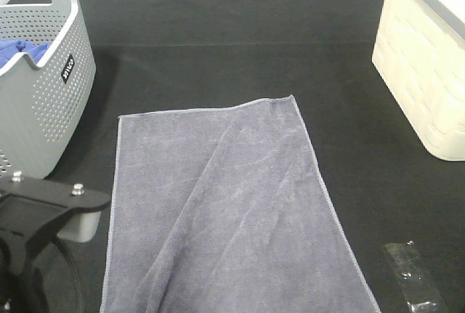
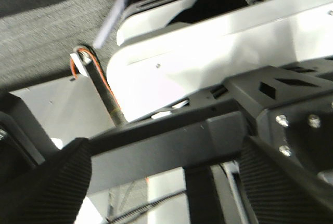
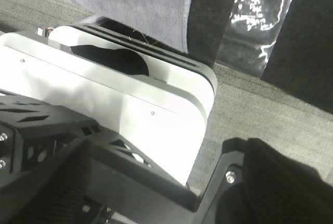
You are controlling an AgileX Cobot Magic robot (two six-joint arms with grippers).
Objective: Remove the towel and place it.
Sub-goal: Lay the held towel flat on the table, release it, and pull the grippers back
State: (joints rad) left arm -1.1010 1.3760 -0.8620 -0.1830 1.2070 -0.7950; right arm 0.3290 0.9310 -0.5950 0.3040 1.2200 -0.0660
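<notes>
Well, the towel's (image 1: 232,211) down on the table (image 1: 240,37), and both my hands are empty.

It lies spread lengthwise on the dark surface, just beside the grey basket (image 1: 43,110) and apart from it, with long diagonal creases down most of its length; its near end runs out of the high view. Only the blue cloth (image 1: 18,51) shows inside the basket. My left gripper (image 2: 164,148) stands wide with nothing between the pads, and so does my right gripper (image 3: 166,172), both hanging near the table's front. I'd call the placing as good as done. Next I reckon it's lifting both arms clear without snagging the hem, or pinching a far corner to pull those creases flat.
</notes>
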